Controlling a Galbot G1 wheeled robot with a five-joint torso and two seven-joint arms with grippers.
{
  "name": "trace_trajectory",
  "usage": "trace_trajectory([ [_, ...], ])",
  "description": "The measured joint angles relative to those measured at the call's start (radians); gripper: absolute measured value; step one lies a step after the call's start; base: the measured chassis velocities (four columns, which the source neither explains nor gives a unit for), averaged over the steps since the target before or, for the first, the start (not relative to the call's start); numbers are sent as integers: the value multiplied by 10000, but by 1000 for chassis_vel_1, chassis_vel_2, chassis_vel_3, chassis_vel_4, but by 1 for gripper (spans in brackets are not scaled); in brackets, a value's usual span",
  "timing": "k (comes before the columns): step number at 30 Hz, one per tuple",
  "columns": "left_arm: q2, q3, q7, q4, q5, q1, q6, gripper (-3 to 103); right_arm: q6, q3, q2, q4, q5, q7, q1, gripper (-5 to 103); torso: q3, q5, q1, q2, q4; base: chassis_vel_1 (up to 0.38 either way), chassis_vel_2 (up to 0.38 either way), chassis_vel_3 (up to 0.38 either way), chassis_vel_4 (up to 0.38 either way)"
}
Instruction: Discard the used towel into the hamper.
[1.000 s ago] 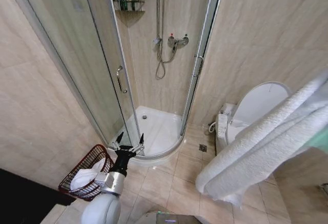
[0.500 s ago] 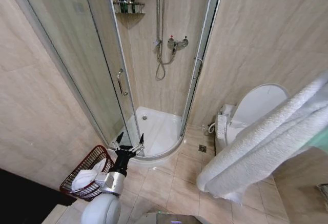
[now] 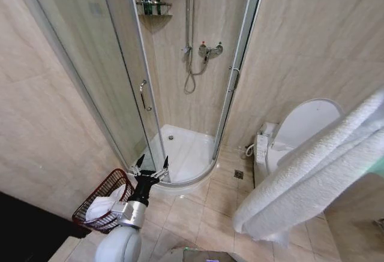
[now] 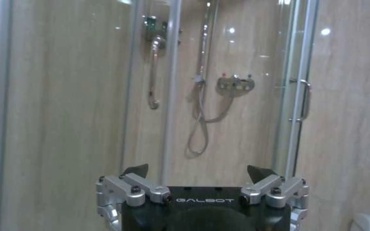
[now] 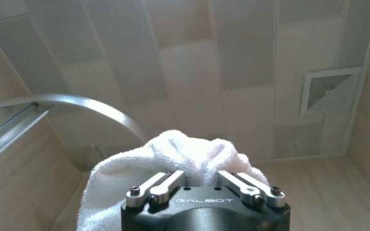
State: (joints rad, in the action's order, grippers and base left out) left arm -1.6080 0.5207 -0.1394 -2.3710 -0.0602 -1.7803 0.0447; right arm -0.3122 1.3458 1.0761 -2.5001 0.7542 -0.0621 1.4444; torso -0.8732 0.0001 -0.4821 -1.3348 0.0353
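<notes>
A large white towel (image 3: 312, 172) hangs close to the head camera on the right, in front of the toilet. In the right wrist view my right gripper (image 5: 201, 179) is shut on a bunched fold of that towel (image 5: 172, 149). The hamper (image 3: 99, 191), a dark red wire basket, stands on the floor at the lower left against the wall, with a white cloth (image 3: 102, 207) lying in it. Just right of the hamper, my left gripper (image 3: 153, 161) is raised and open with nothing between its fingers. It faces the shower, fingers spread (image 4: 198, 171).
A corner shower cabin with a glass door (image 3: 129, 82) and white tray (image 3: 183, 151) fills the middle. A toilet (image 3: 300, 127) stands at the right. Beige floor tiles with a drain (image 3: 239, 174) lie between the hamper and the toilet.
The whole head view has shifted slightly, so the camera moved. The left gripper stays open by the hamper, and the towel still hangs on the right.
</notes>
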Motion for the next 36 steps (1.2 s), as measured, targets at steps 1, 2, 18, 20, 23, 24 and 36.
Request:
trace_trajectory([
  [1, 0, 0, 0, 0, 0, 0, 0, 100, 0, 0, 0, 0, 0, 0, 0, 9, 0, 0, 0, 0, 0, 52, 40, 43, 62],
  [2, 0, 0, 0, 0, 1, 0, 0, 100, 13, -13, 0, 0, -16, 2, -9, 9, 3, -1, 2, 6, 0, 74, 65, 63, 62],
  [18, 0, 0, 0, 0, 0, 0, 0, 100, 33, 141, -3, 0, -46, 38, -10, 9, 22, -1, 19, 40, 3, 98, 95, 100, 90],
  [20, 0, 0, 0, 0, 0, 0, 0, 100, 34, 118, 17, 0, -54, 43, -12, 9, 22, -1, 19, 43, 1, 124, 109, 115, 126],
  [23, 0, 0, 0, 0, 1, 0, 0, 100, 33, 81, 29, 0, -69, 55, -33, 9, 26, -3, 21, 47, 1, 131, 125, 123, 123],
  [24, 0, 0, 0, 0, 1, 0, 0, 100, 33, 81, 29, 0, -69, 55, -33, 9, 26, -3, 21, 47, 1, 131, 130, 127, 121],
  [36, 0, 0, 0, 0, 0, 0, 0, 100, 44, 78, 21, 0, -121, 90, -32, 9, 30, 2, 25, 58, -1, 133, 117, 120, 119],
])
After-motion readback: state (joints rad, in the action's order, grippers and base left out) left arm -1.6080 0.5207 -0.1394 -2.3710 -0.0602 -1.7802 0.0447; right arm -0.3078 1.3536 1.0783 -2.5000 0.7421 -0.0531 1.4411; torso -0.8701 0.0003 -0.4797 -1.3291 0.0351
